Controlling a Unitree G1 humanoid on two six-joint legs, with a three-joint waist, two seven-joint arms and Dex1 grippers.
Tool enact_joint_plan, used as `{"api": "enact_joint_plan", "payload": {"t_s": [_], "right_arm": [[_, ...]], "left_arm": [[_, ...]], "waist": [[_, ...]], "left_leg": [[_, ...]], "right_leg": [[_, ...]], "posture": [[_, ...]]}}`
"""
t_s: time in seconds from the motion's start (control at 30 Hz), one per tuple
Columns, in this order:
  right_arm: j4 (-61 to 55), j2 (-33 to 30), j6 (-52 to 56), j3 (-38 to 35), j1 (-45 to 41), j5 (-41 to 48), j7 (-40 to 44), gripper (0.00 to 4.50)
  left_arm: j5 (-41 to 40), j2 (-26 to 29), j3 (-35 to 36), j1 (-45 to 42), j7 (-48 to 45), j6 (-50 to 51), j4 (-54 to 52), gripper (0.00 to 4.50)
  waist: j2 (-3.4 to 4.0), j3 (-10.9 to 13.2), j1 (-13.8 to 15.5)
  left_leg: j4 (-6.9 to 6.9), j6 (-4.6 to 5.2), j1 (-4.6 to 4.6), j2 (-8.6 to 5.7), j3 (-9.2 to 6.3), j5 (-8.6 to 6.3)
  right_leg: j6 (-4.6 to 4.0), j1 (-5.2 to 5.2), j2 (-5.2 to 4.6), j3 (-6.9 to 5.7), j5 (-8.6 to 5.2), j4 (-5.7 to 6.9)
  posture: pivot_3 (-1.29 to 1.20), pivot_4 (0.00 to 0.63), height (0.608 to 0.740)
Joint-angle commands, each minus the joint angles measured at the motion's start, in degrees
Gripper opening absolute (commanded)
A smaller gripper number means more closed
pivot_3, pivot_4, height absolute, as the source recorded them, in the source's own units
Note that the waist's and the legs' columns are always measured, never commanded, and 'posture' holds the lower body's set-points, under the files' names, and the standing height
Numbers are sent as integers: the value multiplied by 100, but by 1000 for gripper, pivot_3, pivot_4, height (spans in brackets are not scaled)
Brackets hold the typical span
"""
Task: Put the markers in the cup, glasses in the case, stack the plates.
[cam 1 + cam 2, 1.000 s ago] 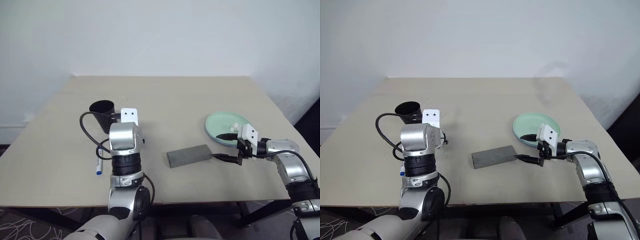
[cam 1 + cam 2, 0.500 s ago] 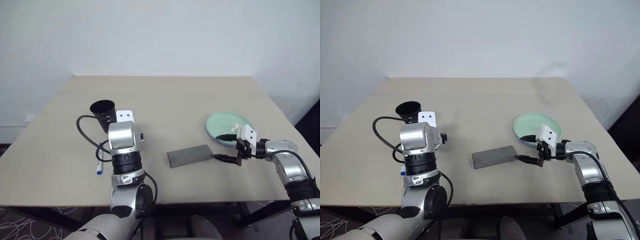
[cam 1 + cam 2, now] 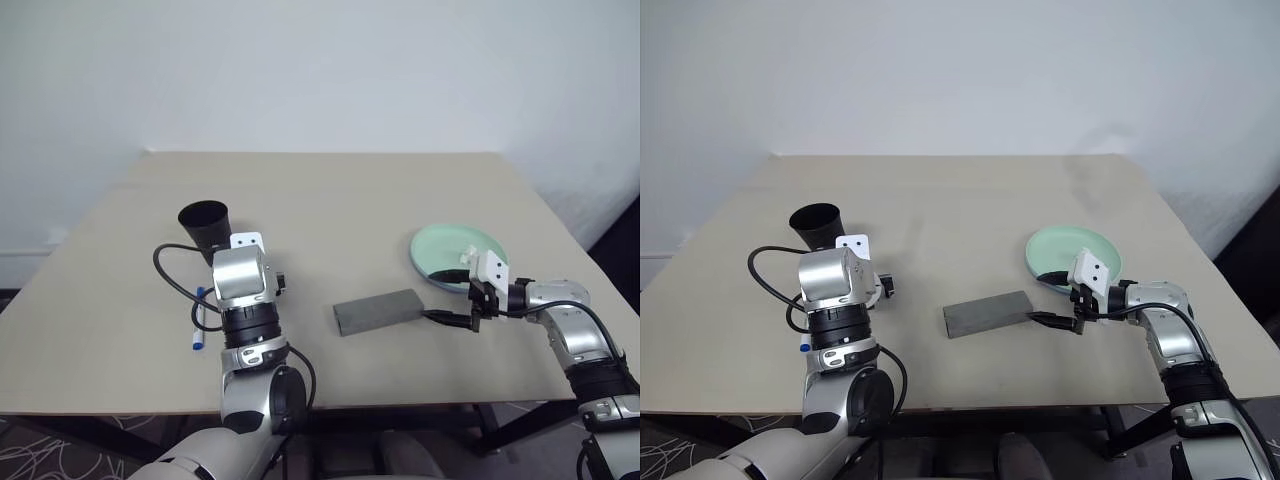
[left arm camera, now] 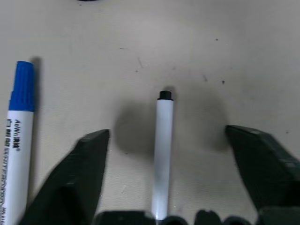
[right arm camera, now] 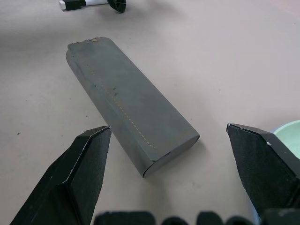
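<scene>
Markers: 2 on surface (image 3: 400, 190), frame's lower left. White one (image 4: 162, 150) lies btwn left hand's (image 4: 164, 140) wide-open fingers, blue-capped one (image 4: 18, 136) just outside. 1 cup (image 3: 204, 226), 1 case (image 5: 131, 119) btwn right hand's (image 5: 178, 140) open, empty fingers; 1 mint plate (image 3: 450, 250) visible.

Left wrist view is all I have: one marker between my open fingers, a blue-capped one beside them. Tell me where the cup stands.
Observer: The cup stands upright on the table, just beyond the left gripper and slightly to its left.
Operator: Report what else lies on that table.
Observer: A grey case lies closed near the middle.
Operator: Give me the right arm.
Observer: The right gripper is open and points at the case's near end, with a mint-green plate just behind it.
</scene>
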Motion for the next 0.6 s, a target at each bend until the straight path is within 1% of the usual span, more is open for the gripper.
{"api": "enact_joint_plan", "payload": {"t_s": [0.03,0.3,0.33,0.5,0.6], "right_arm": [[-101,-15,-67,-121,-143,45,-27,4290],[-104,-23,-62,-138,-147,56,-30,4290],[-101,-23,-63,-137,-150,55,-31,4290],[-82,-30,-75,-142,-151,54,-26,4290],[-81,-26,-70,-138,-155,50,-31,4290]], "left_arm": [[55,-283,132,-152,-22,43,-27,2865],[16,-296,236,-177,-90,43,48,195],[3,-293,230,-173,-101,43,46,16],[-114,-250,102,-148,-210,43,22,16],[-410,138,-671,-26,-518,-155,-209,16]], "waist": [[0,0,0],[1,-1,2],[2,-1,2],[2,-1,2],[0,0,5]], "left_leg": [[-1,0,1,0,0,0],[-2,-1,2,0,0,0],[-2,-1,2,0,0,0],[-2,-2,2,0,0,0],[-2,-2,0,0,0,0]], "right_leg": [[0,0,0,0,0,1],[0,0,0,-1,0,0],[0,1,0,-1,0,0],[0,2,-1,-1,0,0],[0,1,-1,-2,0,-1]], "posture": [[0,0,739],[0,0,739],[0,0,739],[0,0,739],[0,0,739]]}}
